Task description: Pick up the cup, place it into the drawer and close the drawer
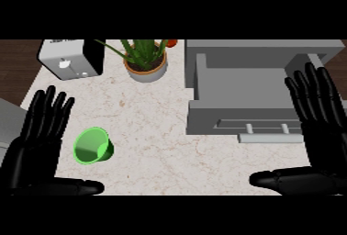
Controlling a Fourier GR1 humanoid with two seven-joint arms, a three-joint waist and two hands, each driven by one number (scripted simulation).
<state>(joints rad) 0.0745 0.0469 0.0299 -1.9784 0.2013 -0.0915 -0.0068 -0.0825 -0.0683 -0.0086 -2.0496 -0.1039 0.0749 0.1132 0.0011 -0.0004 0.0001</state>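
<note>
Cup (93, 145), green, lies tipped on its side on the counter (163, 133), free of both hands. Just left of the cup is the left hand (37, 142), fingers straight and spread. Well right of the cup stands the open drawer (240, 94), with the right hand (317, 124) flat over its right side, fingers straight. Beyond the cup are a plant (146, 62) and toaster (69, 58).

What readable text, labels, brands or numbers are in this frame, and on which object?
None readable.
Toaster: small pale marks on its front, no letters or numbers that can be made out.
Green cup: plain, no print.
Plant pot: plain, no label.
Grey drawer: plain front with a handle, no marking.
Left hand and right hand: black, no markings.
</note>
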